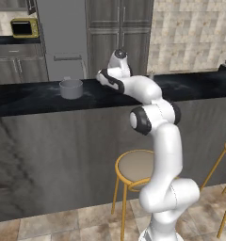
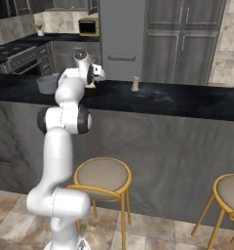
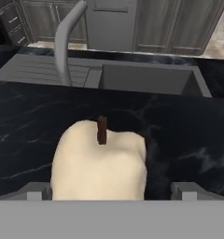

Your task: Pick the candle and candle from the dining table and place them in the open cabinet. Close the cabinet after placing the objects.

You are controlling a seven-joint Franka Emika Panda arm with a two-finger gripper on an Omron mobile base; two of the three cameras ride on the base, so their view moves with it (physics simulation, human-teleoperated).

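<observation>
1 cream candle (image 3: pixel 99 163) with a dark wick stands upright on the glossy black tabletop (image 3: pixel 188 135); another small candle (image 2: pixel 135 83) stands farther along it.

no readable text, no labels, no brands, no numbers

We note beige stone wall tiles (image 1: pixel 188 37) and a tiled floor (image 2: pixel 153 234). Tall grey cabinetry (image 2: pixel 180 41) flanks a grey refrigerator (image 1: pixel 63 40). We record yellow-legged stools (image 1: pixel 133 172) and a yellow microwave (image 1: pixel 24 27).
</observation>
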